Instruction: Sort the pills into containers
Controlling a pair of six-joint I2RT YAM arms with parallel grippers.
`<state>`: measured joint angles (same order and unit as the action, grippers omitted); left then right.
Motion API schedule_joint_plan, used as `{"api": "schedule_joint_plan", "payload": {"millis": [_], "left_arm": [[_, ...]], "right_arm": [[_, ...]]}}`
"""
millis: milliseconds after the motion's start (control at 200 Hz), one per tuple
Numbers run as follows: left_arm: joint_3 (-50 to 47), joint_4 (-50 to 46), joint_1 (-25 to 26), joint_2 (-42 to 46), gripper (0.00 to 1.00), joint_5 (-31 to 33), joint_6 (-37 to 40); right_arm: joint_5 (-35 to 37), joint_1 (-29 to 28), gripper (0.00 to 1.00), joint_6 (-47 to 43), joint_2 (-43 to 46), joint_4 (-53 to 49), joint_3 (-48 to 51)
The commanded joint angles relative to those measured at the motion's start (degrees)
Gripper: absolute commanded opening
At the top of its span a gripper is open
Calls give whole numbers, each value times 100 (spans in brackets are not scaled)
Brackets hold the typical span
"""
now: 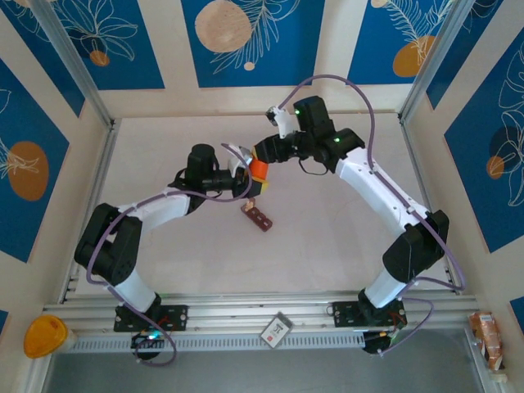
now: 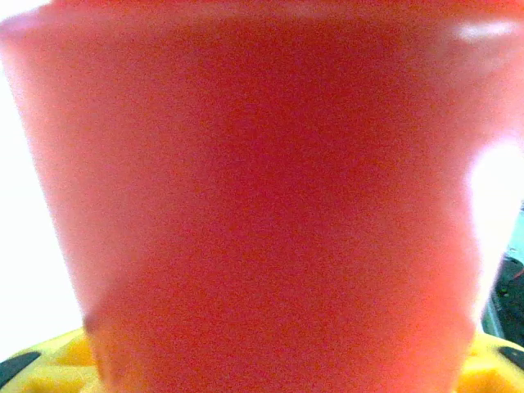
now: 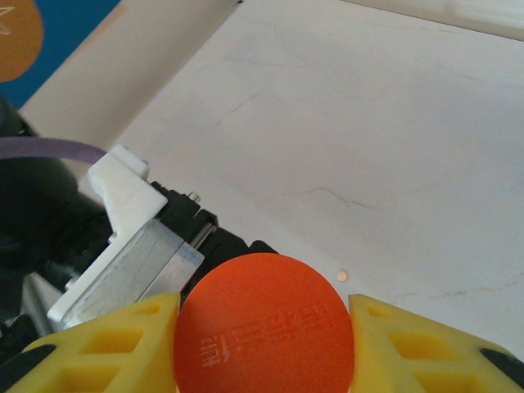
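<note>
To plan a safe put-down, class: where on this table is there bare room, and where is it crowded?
Bare table between the containers and the right arm; the far-left corner behind the left arm. Crowded at centre, where left gripper and right gripper meet on the orange bottle.

White-and-black arms [image 1: 164, 209], purple cables [image 1: 327, 77], yellow tool fingers [image 3: 115, 344].

1. Yellow domed object [image 1: 45, 336], near-left corner.
2. White card [image 1: 277, 329], lying on aluminium rail [image 1: 221, 315].
3. Brown packet [image 1: 489, 337] (near-right corner, partly cropped).
4. Blue leaf-patterned wall panels [image 1: 252, 41].
</note>
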<state>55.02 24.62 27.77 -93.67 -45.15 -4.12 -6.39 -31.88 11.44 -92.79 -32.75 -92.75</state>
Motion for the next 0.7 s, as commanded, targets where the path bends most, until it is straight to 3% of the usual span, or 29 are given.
{"api": "schedule_joint_plan", "payload": {"millis": [0,390,695], "left_arm": [[149,1197,106,468,0,347,21],[61,1261,100,343,0,357,10],[79,1229,92,145,0,296,3]], "right_arm": [[351,-371,43,658,-124,-355,344],[-247,4,51,960,-43,-434,-48],[-518,342,81,1093,238,-422,-534]]}}
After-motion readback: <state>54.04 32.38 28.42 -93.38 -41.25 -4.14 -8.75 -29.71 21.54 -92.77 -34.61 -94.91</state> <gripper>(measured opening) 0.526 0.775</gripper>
